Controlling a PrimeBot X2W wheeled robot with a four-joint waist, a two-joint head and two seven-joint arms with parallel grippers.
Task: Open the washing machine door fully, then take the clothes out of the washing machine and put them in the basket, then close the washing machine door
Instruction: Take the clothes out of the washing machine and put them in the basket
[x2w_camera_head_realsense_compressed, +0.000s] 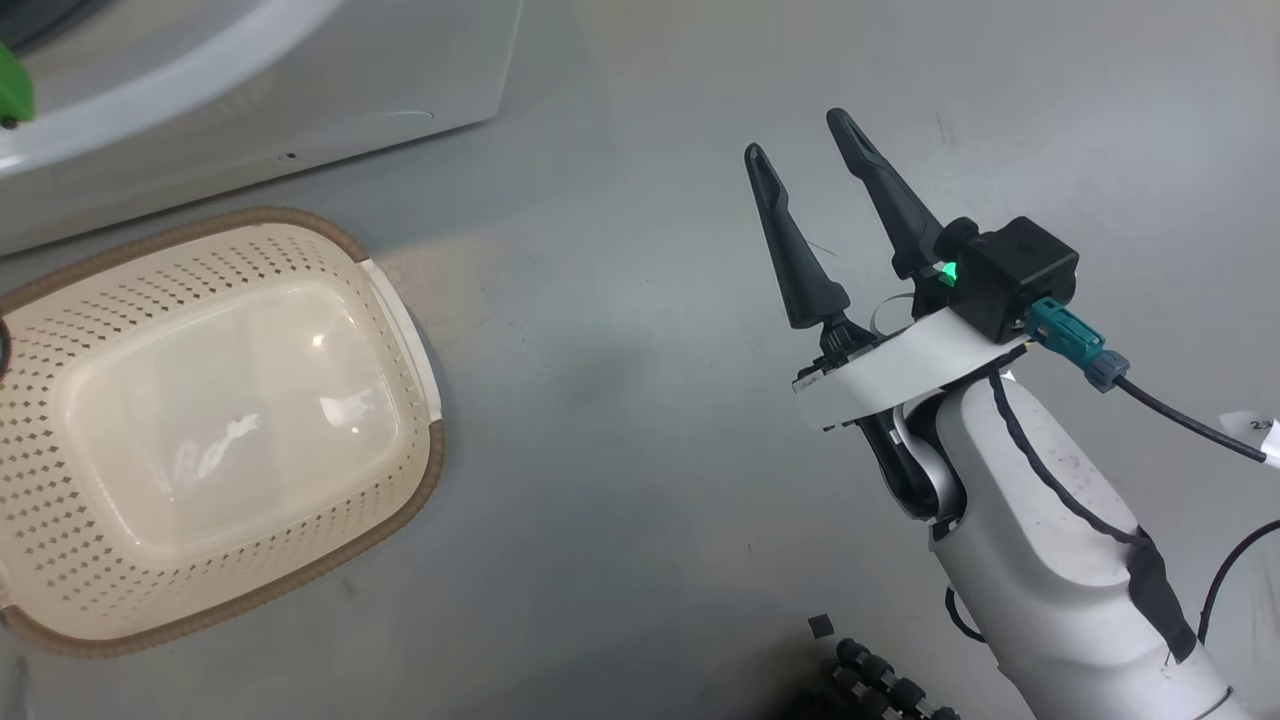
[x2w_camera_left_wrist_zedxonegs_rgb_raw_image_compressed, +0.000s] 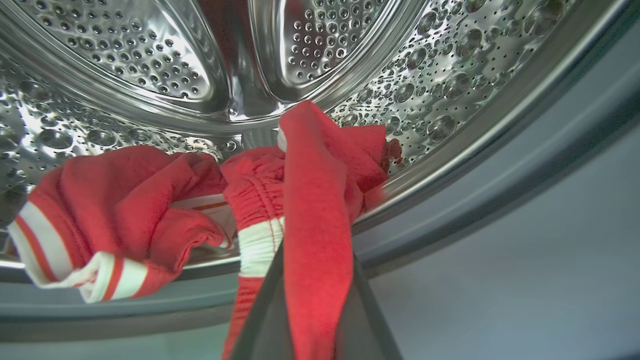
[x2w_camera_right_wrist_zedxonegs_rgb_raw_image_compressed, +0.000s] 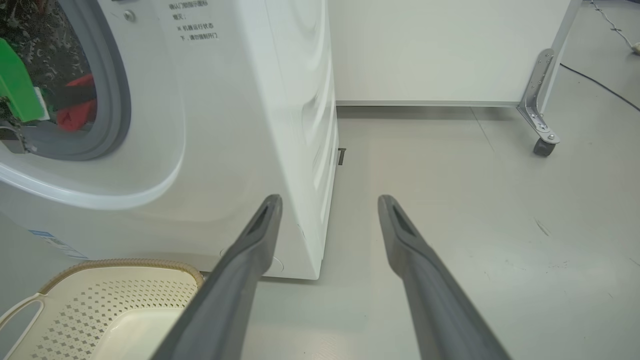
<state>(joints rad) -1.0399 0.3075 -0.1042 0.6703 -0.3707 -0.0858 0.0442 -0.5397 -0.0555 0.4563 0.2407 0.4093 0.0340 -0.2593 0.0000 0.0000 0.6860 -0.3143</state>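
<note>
In the left wrist view my left gripper (x2w_camera_left_wrist_zedxonegs_rgb_raw_image_compressed: 315, 260) is inside the steel drum (x2w_camera_left_wrist_zedxonegs_rgb_raw_image_compressed: 150, 65), shut on a fold of the red clothes (x2w_camera_left_wrist_zedxonegs_rgb_raw_image_compressed: 125, 200). The fabric hangs between its dark fingers, and more red garments with white stripes lie at the drum's lip. My right gripper (x2w_camera_head_realsense_compressed: 795, 135) hovers open over the floor, right of the cream basket (x2w_camera_head_realsense_compressed: 120, 300), which holds nothing. In the right wrist view the right gripper (x2w_camera_right_wrist_zedxonegs_rgb_raw_image_compressed: 329, 200) points past the washing machine (x2w_camera_right_wrist_zedxonegs_rgb_raw_image_compressed: 240, 100) corner, with red clothes (x2w_camera_right_wrist_zedxonegs_rgb_raw_image_compressed: 75, 115) seen in its opening and the basket (x2w_camera_right_wrist_zedxonegs_rgb_raw_image_compressed: 125, 295) below. The washing machine door is out of view.
The washing machine (x2w_camera_head_realsense_compressed: 300, 100) front stands just behind the basket. A white panel on a caster wheel (x2w_camera_right_wrist_zedxonegs_rgb_raw_image_compressed: 542, 145) stands at the back right, with a cable on the floor behind it. A green part (x2w_camera_right_wrist_zedxonegs_rgb_raw_image_compressed: 17, 85) sits at the drum opening. Grey floor spreads to the right.
</note>
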